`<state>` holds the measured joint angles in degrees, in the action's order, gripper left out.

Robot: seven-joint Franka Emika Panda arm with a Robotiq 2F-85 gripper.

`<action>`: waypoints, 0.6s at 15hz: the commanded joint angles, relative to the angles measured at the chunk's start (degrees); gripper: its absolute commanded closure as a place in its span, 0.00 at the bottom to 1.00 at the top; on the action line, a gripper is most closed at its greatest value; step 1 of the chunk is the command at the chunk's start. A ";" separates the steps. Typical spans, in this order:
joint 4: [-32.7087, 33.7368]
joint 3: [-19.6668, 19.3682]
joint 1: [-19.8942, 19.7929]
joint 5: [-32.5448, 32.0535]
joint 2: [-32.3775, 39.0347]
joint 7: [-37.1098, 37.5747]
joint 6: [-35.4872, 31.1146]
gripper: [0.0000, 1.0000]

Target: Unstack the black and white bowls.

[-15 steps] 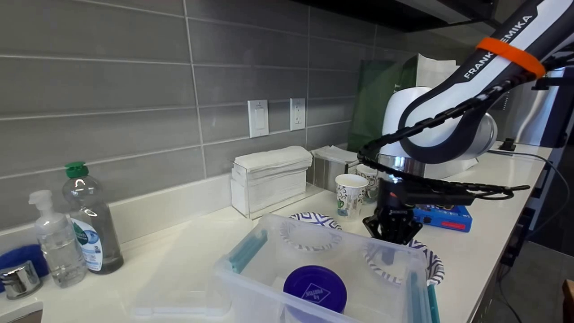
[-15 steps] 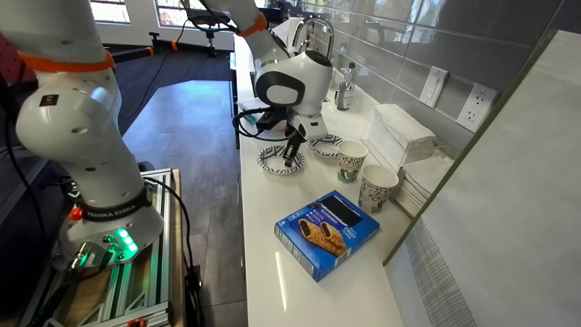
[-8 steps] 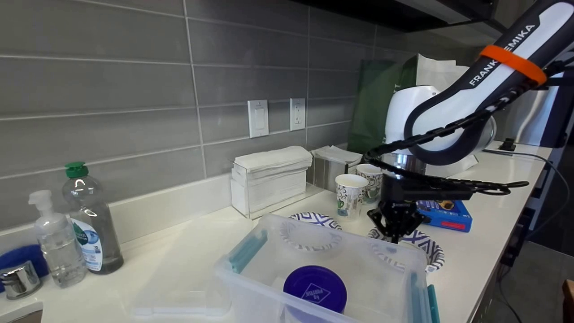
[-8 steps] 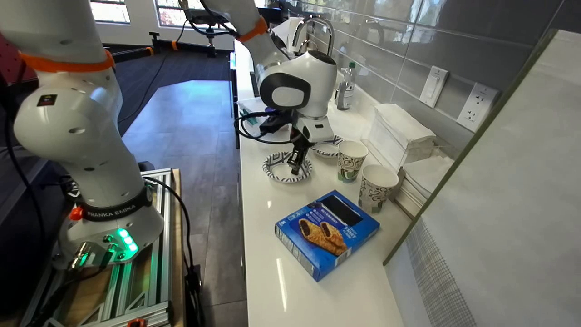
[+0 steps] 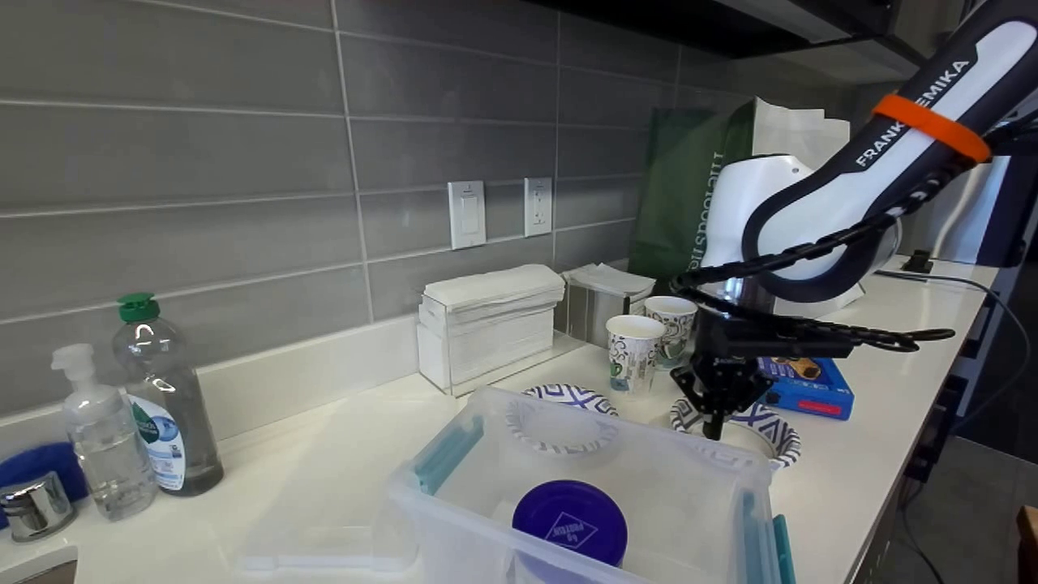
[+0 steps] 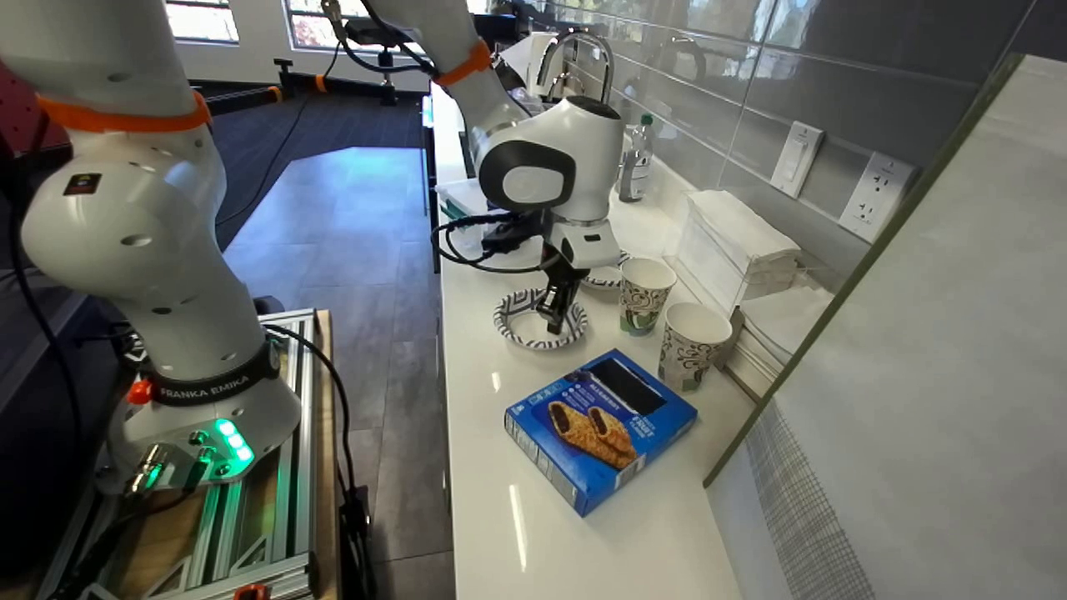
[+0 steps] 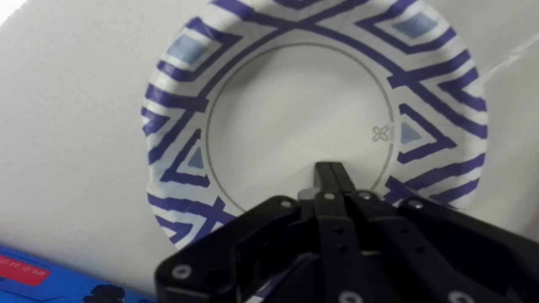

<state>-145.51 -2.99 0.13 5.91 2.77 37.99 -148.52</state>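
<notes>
Two shallow white bowls with dark zigzag rims sit apart on the counter. The nearer bowl (image 6: 523,323) is under my gripper; it also shows in an exterior view (image 5: 780,440) and fills the wrist view (image 7: 294,113). The farther bowl (image 6: 602,282) is partly hidden by the arm and a cup; it also shows in an exterior view (image 5: 572,396), partly through the clear bin. My gripper (image 7: 334,170) is shut with nothing between its fingers. Its fingertips point down inside the nearer bowl, near the bowl's floor; it also shows in both exterior views (image 5: 714,430) (image 6: 554,325).
Two patterned paper cups (image 6: 645,296) (image 6: 693,346) stand beside the bowls. A blue snack box (image 6: 600,429) lies close to the nearer bowl. A clear bin (image 5: 697,527) with a dark blue lid (image 5: 570,523) in it stands on the bowls' other side. Napkin holders (image 5: 491,324) stand by the wall.
The shut gripper has moved toward the blue box, away from the clear bin. The nearer bowl has slid along with it, away from the farther bowl, which has not moved.
</notes>
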 commanded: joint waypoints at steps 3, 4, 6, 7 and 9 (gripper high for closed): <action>-3.31 -0.01 -0.46 -2.37 -6.07 1.44 -0.48 1.00; -3.58 0.15 -0.61 -1.50 -7.86 0.79 0.65 1.00; -4.79 0.52 -1.03 -2.14 -12.36 0.30 2.33 1.00; -5.36 0.78 -1.25 -2.05 -14.84 -0.71 3.21 1.00; -6.64 2.12 -1.74 -5.16 -20.06 -2.66 5.81 0.74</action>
<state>-148.16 -2.81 -0.12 4.62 -8.05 37.37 -146.63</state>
